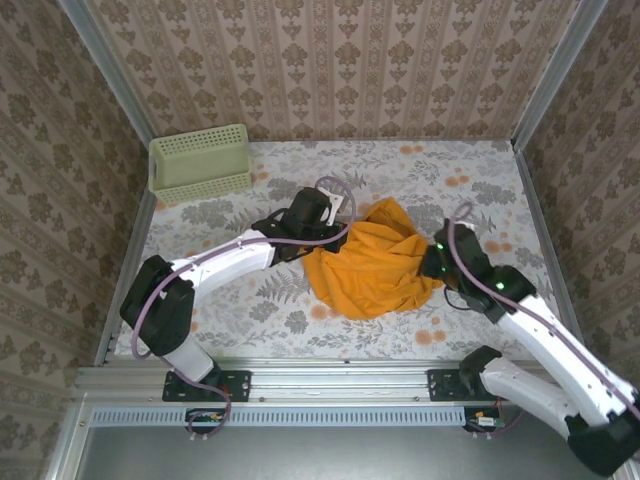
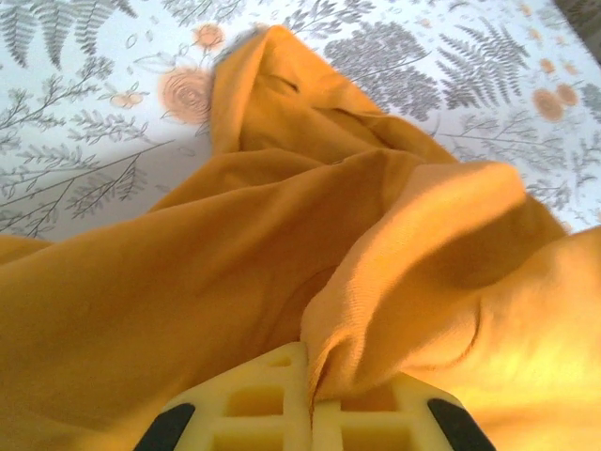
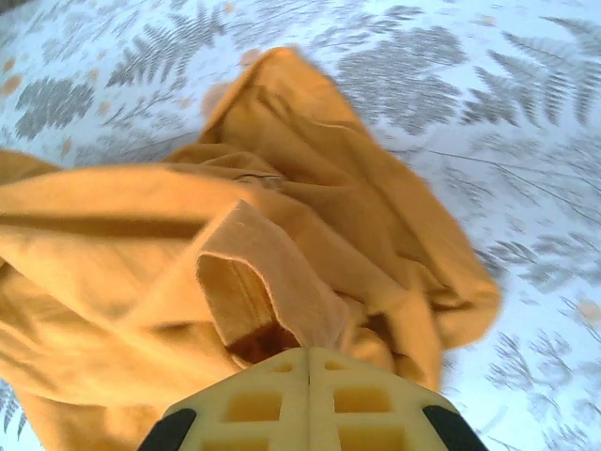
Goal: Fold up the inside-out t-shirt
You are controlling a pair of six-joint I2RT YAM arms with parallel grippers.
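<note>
The inside-out t-shirt (image 1: pixel 375 262) is a plain orange-yellow heap, bunched in the middle of the table. No lettering shows on it. My left gripper (image 1: pixel 338 222) meets the shirt's upper left edge. In the left wrist view that gripper (image 2: pixel 319 381) is shut on a thin fold of the t-shirt (image 2: pixel 282 235). My right gripper (image 1: pixel 436 262) is at the shirt's right edge. In the right wrist view it (image 3: pixel 308 357) is shut, with a hemmed flap of the t-shirt (image 3: pixel 310 216) pinched at its tips.
A pale green mesh basket (image 1: pixel 200 163) stands at the back left corner. The floral tablecloth (image 1: pixel 470 190) is bare around the shirt. Wallpapered walls with metal posts close in the back and both sides.
</note>
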